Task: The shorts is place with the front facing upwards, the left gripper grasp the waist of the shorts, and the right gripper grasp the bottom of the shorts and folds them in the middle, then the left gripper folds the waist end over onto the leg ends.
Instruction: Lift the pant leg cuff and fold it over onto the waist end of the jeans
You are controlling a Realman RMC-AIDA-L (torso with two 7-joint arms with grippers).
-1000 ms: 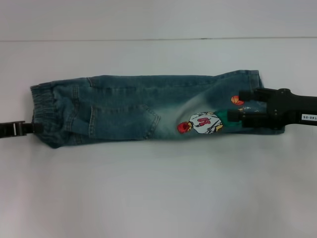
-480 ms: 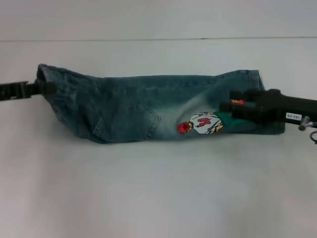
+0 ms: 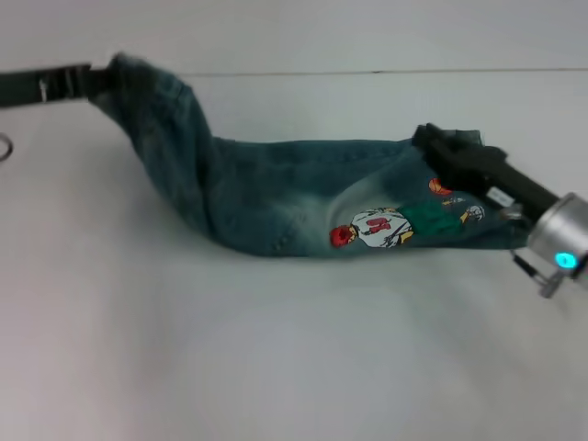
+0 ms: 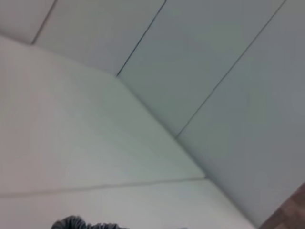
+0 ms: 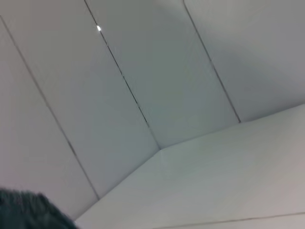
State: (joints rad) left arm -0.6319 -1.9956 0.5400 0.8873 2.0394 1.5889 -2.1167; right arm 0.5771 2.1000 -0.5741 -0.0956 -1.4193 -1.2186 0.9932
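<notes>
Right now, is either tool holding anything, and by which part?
The left tool holds the shorts by the waist, lifted off the table. The right tool is at the leg end.

You have bare counter [image 3: 276, 358] all along the near side of the shorts [image 3: 276, 197], from under the left gripper [image 3: 96, 78] across to the right gripper [image 3: 430, 140]. The waist [image 3: 133, 78] hangs from the left fingers, raised off the counter, and the denim slopes down from them toward the middle, so the strip between the two sets of fingers is filled by cloth. The right arm lies slantwise over the leg ends [image 3: 478, 216], blocking any pass across that end. Beyond both sets of fingers the far counter is open.
</notes>
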